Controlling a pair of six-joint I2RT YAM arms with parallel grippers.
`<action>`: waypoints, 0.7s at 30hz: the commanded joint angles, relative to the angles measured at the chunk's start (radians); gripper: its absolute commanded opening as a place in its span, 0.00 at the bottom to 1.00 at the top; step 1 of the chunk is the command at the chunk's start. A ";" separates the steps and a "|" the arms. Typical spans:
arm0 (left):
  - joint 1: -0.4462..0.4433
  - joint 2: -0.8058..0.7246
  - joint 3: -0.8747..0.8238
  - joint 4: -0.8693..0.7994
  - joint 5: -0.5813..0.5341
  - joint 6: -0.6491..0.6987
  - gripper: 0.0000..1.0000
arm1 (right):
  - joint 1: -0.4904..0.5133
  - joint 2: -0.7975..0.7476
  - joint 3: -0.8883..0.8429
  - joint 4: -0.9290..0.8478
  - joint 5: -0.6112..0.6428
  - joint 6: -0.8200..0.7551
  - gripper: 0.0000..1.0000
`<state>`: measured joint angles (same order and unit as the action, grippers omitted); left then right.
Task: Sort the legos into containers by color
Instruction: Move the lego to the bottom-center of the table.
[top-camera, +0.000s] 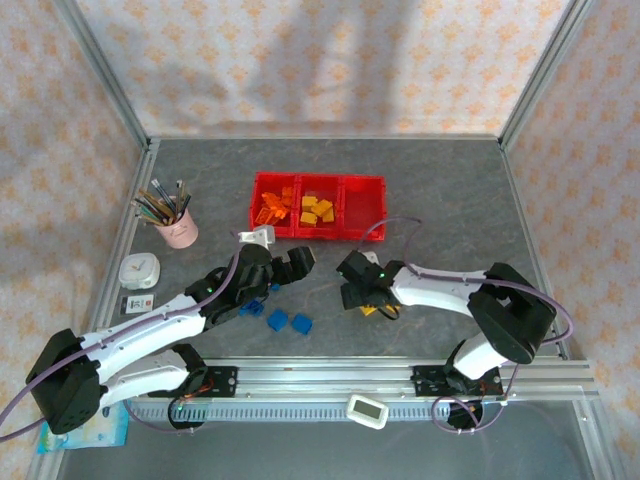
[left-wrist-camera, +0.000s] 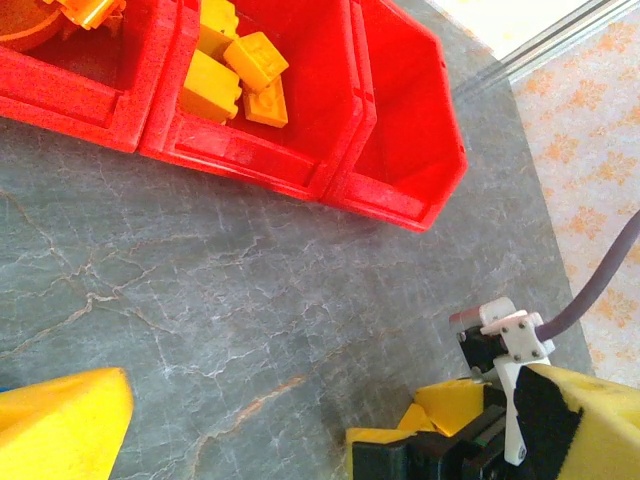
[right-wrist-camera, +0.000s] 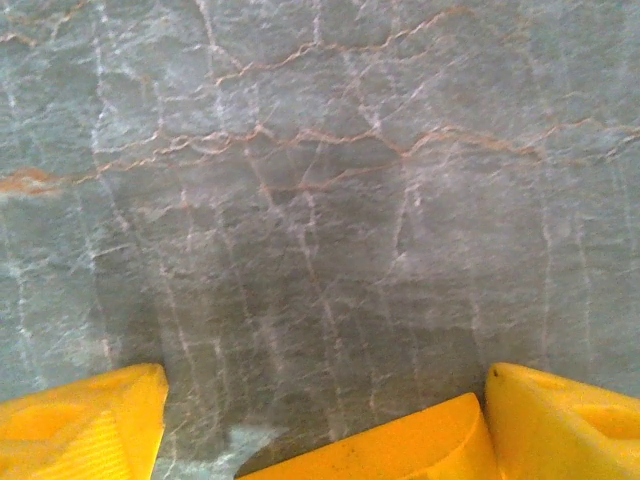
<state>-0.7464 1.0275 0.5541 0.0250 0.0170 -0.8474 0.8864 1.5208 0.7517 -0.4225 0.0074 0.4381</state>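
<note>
In front of the containers (top-camera: 300, 236), our right gripper (right-wrist-camera: 325, 425) stands spread around a yellow lego (right-wrist-camera: 370, 448), which touches one finger but not the other. Our left gripper (top-camera: 297, 260) gapes wide just before the containers, with blue legos (top-camera: 278, 321) closer in.

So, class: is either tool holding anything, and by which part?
Nothing is gripped. The left tool is open and empty. The right tool stands open astride a yellow brick, with a gap at one finger.
</note>
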 joint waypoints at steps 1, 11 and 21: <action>-0.002 -0.028 -0.008 -0.029 -0.029 0.002 0.99 | 0.048 -0.022 -0.002 -0.035 -0.030 0.065 0.81; -0.001 -0.056 -0.005 -0.063 -0.041 0.008 0.99 | 0.162 -0.031 -0.028 -0.060 -0.030 0.225 0.82; -0.002 -0.123 -0.021 -0.131 -0.066 0.005 0.99 | 0.209 -0.030 -0.040 -0.116 0.000 0.329 0.77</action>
<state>-0.7464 0.9340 0.5503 -0.0521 -0.0116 -0.8467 1.0821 1.5005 0.7414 -0.4561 0.0189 0.7002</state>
